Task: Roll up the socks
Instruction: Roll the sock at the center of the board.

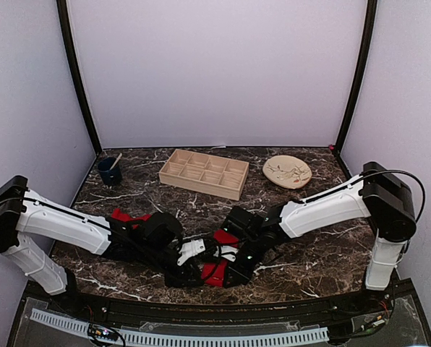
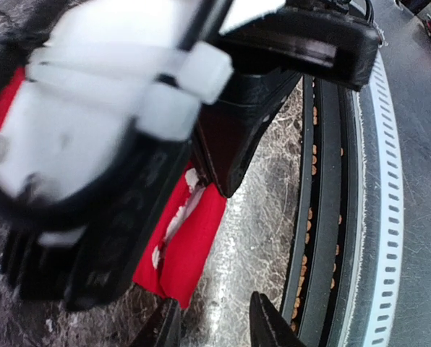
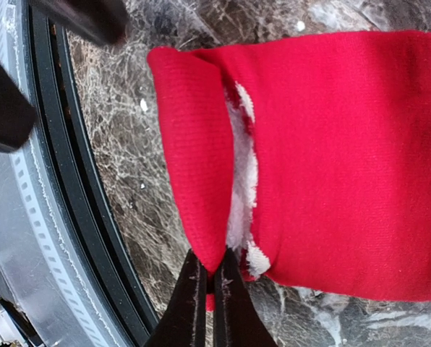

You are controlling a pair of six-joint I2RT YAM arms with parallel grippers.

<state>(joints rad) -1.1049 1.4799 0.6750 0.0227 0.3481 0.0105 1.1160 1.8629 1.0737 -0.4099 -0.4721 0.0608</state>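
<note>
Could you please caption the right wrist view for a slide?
Right gripper pinching a bright red fabric sock's edge on a dark marble tabletop.

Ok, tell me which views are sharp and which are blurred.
Right wrist: sharp, crisp knit on the red sock where the right gripper pinches its folded edge. Left wrist: the right arm's housing, close to the lens, is blurred; the sock behind is clearer. Top external: evenly lit, fine detail soft.
</note>
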